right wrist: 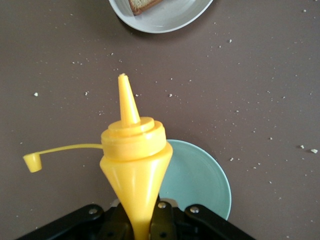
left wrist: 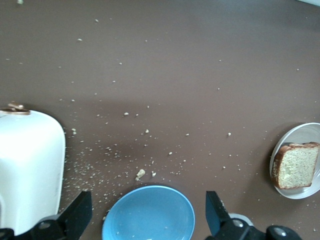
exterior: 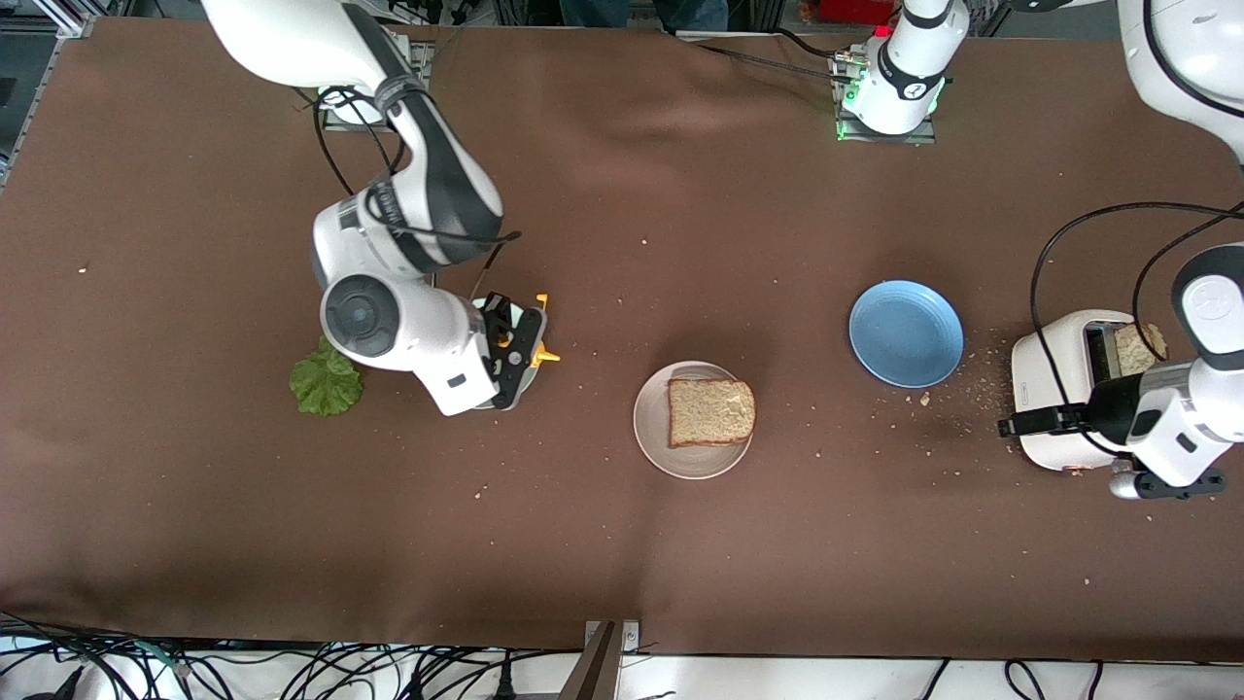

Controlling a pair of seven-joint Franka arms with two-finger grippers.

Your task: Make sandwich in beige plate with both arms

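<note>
The beige plate (exterior: 649, 437) sits mid-table with one brown bread slice (exterior: 710, 411) on it. A second slice (exterior: 1137, 348) stands in the white toaster (exterior: 1045, 374) at the left arm's end. The green lettuce leaf (exterior: 326, 382) lies on the cloth at the right arm's end. My right gripper (exterior: 517, 352) is shut on a yellow squeeze bottle (right wrist: 135, 150), held over the mint-green plate (right wrist: 200, 182), nozzle toward the beige plate (right wrist: 170, 17). My left gripper (exterior: 1016, 425) is open and empty beside the toaster (left wrist: 27, 165), with the blue plate (left wrist: 150, 217) showing between its fingers.
The blue plate (exterior: 906, 333) lies between the beige plate and the toaster. Crumbs are scattered on the brown cloth around the toaster and blue plate. The bottle's cap (right wrist: 32, 162) hangs on its strap. The beige plate with bread also shows in the left wrist view (left wrist: 300, 192).
</note>
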